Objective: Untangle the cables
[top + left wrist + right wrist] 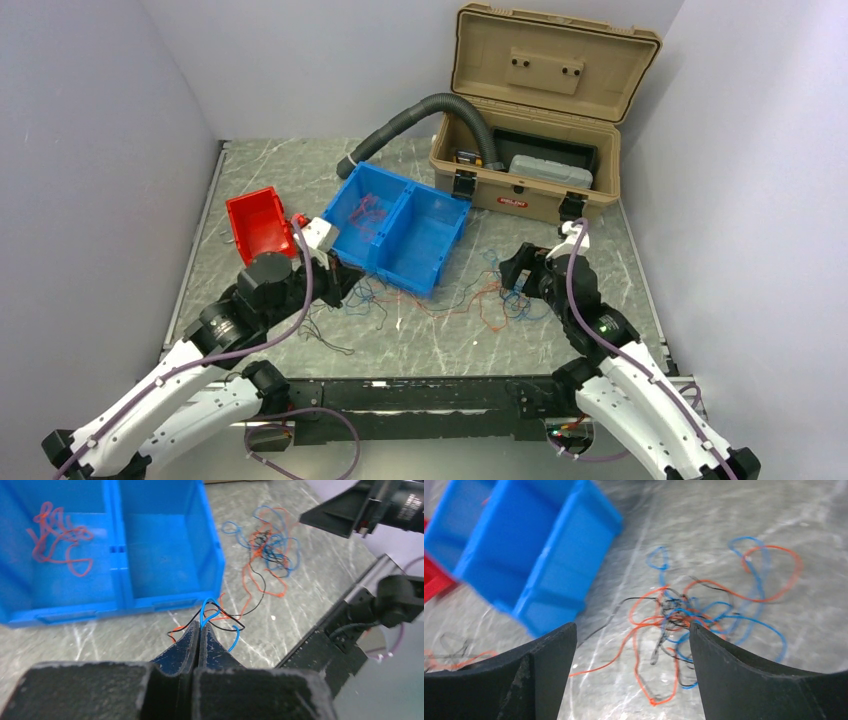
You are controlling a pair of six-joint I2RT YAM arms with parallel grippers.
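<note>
Right gripper (631, 630) jaws apart over the table (734, 510), right of the bin (539, 540), cable tangle (684, 612) just ahead between them; right arm nearer. Left gripper (201, 628) clamped on one blue cable (203, 611) at the bin's front, strands trailing toward the tangle.

Soft, even overhead light casts only faint shadows, while the right wrist view blurs the blue bin (524, 545) and cables (684, 612).
</note>
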